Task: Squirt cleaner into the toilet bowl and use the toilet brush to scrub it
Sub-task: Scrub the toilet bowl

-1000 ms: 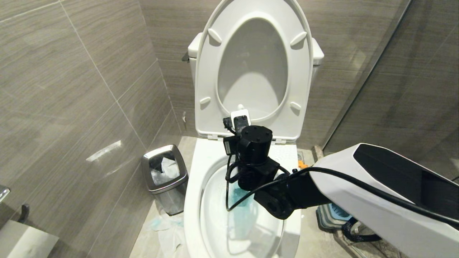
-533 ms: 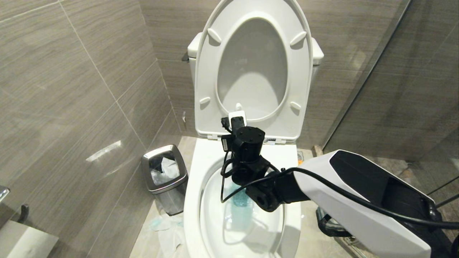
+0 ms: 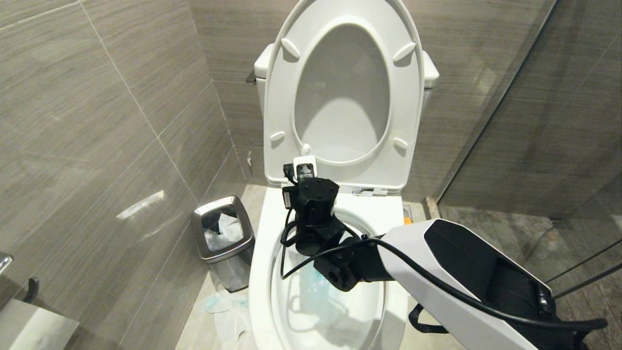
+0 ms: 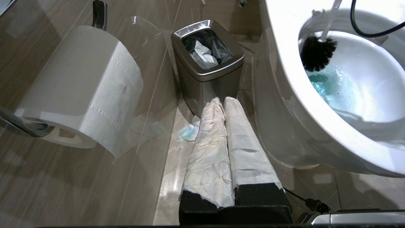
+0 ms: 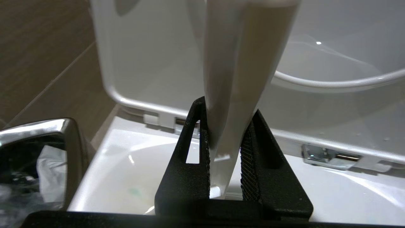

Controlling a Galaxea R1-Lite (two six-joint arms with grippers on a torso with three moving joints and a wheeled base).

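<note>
tiled floor (image 4: 164, 177), steel bin (image 4: 207, 63), crumpled tissue (image 4: 186, 133)

A bathroom: toilet bowl (image 3: 262, 272), tiled walls (image 3: 97, 121), waste bin (image 3: 223, 238).

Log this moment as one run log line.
right gripper: shut on white plastic toilet brush | bristles inside white ceramic toilet bowl, above blue water | left gripper: shut, parked
</note>
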